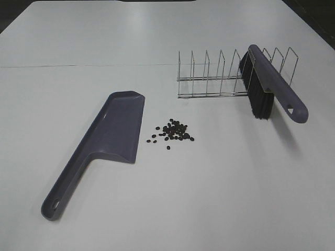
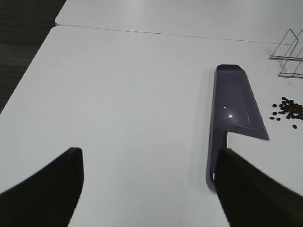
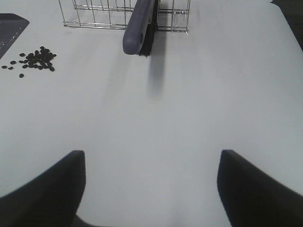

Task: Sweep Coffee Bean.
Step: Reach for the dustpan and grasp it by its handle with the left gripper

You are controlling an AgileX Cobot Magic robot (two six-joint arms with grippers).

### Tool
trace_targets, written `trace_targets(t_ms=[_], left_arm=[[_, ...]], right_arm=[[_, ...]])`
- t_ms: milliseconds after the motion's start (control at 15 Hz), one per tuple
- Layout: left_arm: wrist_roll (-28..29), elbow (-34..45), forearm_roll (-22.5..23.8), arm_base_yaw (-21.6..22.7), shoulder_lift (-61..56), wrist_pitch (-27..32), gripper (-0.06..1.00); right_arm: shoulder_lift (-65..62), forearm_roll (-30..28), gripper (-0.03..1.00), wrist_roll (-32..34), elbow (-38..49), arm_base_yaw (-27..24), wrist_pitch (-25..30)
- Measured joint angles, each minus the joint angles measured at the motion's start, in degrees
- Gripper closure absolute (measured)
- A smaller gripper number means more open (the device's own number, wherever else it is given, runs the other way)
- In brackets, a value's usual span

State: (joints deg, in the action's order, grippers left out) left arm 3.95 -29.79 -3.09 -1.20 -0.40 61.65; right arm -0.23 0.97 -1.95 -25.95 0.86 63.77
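Note:
A small pile of dark coffee beans [image 1: 172,131] lies on the white table, also in the left wrist view [image 2: 288,108] and the right wrist view [image 3: 34,58]. A purple dustpan [image 1: 102,144] lies flat just left of the beans, blade toward them; it also shows in the left wrist view [image 2: 235,110]. A purple brush [image 1: 272,86] with black bristles leans in a wire rack [image 1: 220,76], also seen in the right wrist view [image 3: 140,26]. My left gripper [image 2: 151,189] is open above the table near the dustpan's handle. My right gripper [image 3: 151,189] is open, well short of the brush. Neither shows in the exterior view.
The wire rack [image 3: 99,14] stands behind the beans. A seam [image 1: 84,65] between two table tops runs across the back. The table's left edge [image 2: 28,78] drops to a dark floor.

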Motion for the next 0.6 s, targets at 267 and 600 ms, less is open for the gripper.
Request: trace_targets(t_ms=[267,600], left_arm=[[-0.1,0.0,0.0,0.0,0.0,0.0,0.24],[-0.1,0.0,0.0,0.0,0.0,0.0,0.24]], right_arm=[[0.0,0.1,0.20,0.0,0.0,0.0,0.0],[0.0,0.1,0.14,0.0,0.0,0.0,0.0]])
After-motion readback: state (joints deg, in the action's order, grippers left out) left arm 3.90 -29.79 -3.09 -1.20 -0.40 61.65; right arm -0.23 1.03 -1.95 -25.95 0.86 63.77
